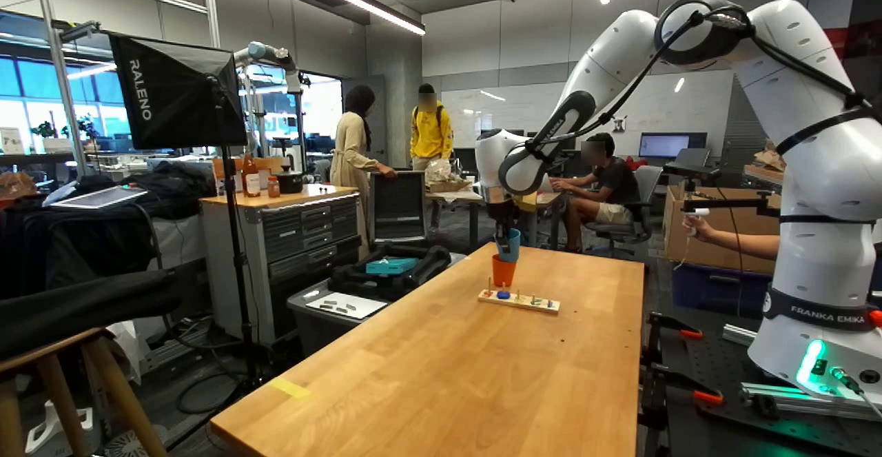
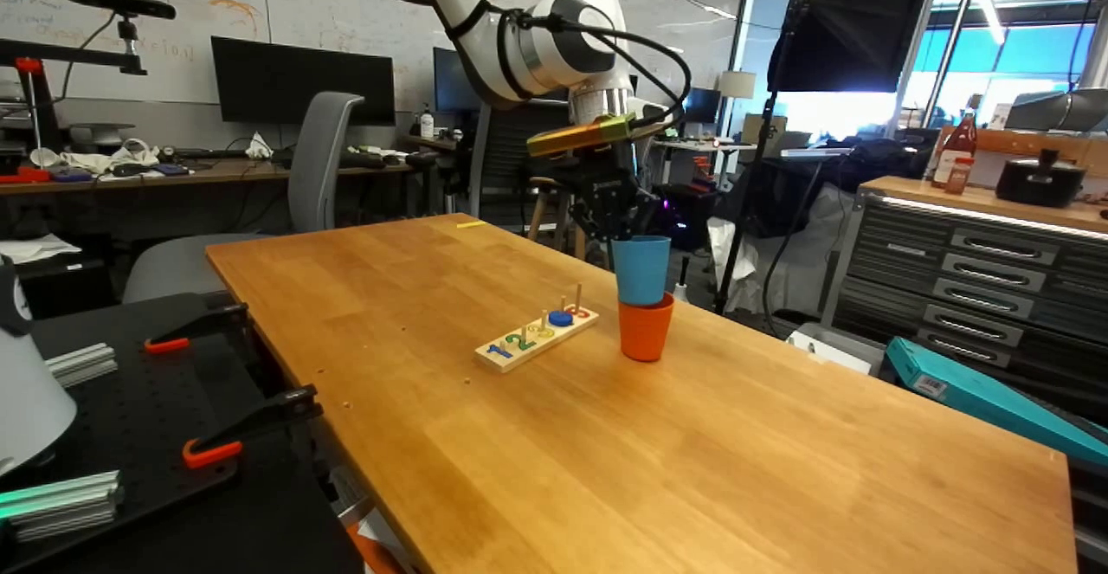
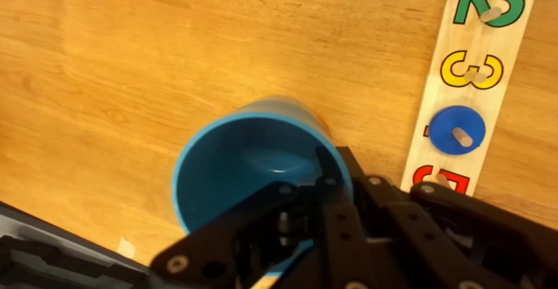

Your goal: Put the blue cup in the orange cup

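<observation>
So the claw (image 3: 335,151) is pinching the wall of the blue cup (image 2: 641,269), one finger inside and one outside. The blue cup is right above the orange cup (image 2: 645,329), its base about level with the mouth (can't tell if any of it is inside). I'd call this the lowering step, not done yet. Next: center it over the orange cup, ease down, then let go. The numbered peg board (image 2: 538,337) is on the bench (image 2: 692,435), just beside the orange cup.
</observation>
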